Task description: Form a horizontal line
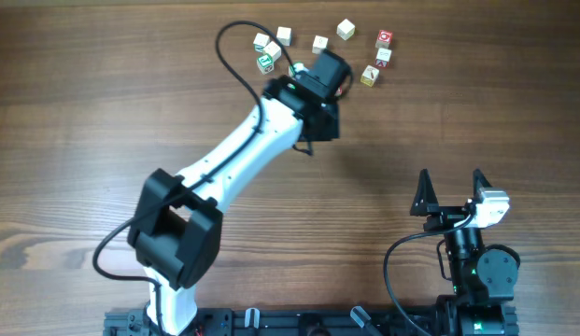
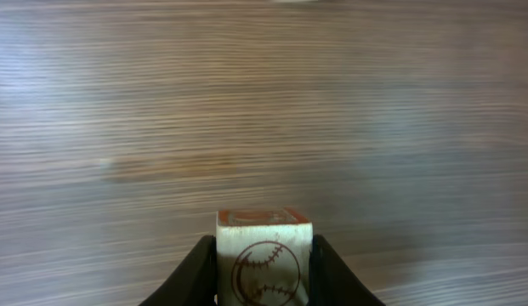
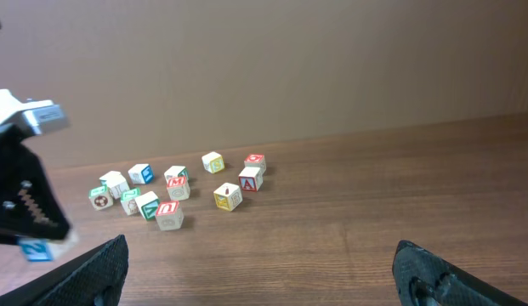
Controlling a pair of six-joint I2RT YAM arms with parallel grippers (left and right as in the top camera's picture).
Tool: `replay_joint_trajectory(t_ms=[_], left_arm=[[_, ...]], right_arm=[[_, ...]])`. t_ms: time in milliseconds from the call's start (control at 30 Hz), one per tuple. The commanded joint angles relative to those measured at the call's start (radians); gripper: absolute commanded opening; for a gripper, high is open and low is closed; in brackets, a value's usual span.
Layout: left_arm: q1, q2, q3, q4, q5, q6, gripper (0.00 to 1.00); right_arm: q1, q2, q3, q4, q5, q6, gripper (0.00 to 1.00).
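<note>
The left claw (image 2: 264,268) is clenched on a small pale block with a baseball drawn on its face (image 2: 262,234). One finger presses each side and the picture faces the wrist camera, so the grip looks square and centred, which should let the block go down without twisting. From above this block is hidden under the claw, at the far middle of the table (image 1: 84,112).

The other blocks lie loose around it in a scatter along the far edge, and no row is laid out yet. The green block (image 1: 266,63) sits just left of the claw, and a blue-trimmed block (image 3: 140,173) is among the left-hand bunch. The red-lettered blocks (image 1: 384,37) are off to the right, apart from that bunch. My guess is that the held block is either being cleared away or taken to start the line. I cannot tell which.

The left arm (image 1: 243,149) reaches on a long diagonal from its base at the near left to the far middle. It is nearly stretched out, with the wrist tipped down over the scatter. The right claw (image 1: 450,182) rests at the near right with its fingers spread wide and nothing between them, well clear of the blocks.
</note>
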Motion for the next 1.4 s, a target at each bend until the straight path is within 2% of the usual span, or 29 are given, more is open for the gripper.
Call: replay_joint_trajectory(t_ms=[0, 233, 333, 400, 667, 767, 1000, 1067, 1133, 1300, 1367], left_arm=[[-0.064, 0.042, -0.003, 0.040, -0.002, -0.160, 0.25], [-0.156, 0.113, -0.003, 0.103, 0.012, -0.217, 0.29], [-0.179, 0.156, -0.003, 0.110, 0.026, -0.298, 0.27], [-0.201, 0.174, -0.003, 0.123, 0.035, -0.298, 0.30], [-0.258, 0.180, -0.003, 0.225, 0.035, -0.298, 0.33], [-0.267, 0.194, -0.003, 0.229, 0.035, -0.298, 0.38], [-0.272, 0.213, -0.003, 0.260, 0.076, -0.297, 0.43], [-0.273, 0.213, -0.003, 0.262, 0.076, -0.290, 0.47], [-0.269, 0.213, -0.003, 0.262, 0.076, -0.290, 0.58], [-0.232, 0.205, 0.014, 0.262, 0.072, -0.276, 0.71], [-0.187, 0.198, 0.068, 0.262, 0.068, -0.175, 0.76]], right_arm=[[0.003, -0.001, -0.001, 0.003, -0.001, -0.012, 1.00], [0.003, -0.001, -0.001, 0.003, -0.001, -0.012, 1.00], [0.003, -0.001, -0.001, 0.003, -0.001, -0.012, 1.00], [0.003, -0.001, -0.001, 0.003, -0.001, -0.012, 1.00], [0.003, -0.001, -0.001, 0.003, -0.001, -0.012, 1.00], [0.003, -0.001, -0.001, 0.003, -0.001, -0.012, 1.00], [0.003, -0.001, -0.001, 0.003, -0.001, -0.012, 1.00], [0.003, -0.001, -0.001, 0.003, -0.001, -0.012, 1.00], [0.003, -0.001, -0.001, 0.003, -0.001, -0.013, 1.00], [0.003, -0.001, -0.001, 0.003, -0.001, -0.012, 1.00], [0.003, -0.001, -0.001, 0.003, -0.001, -0.012, 1.00]])
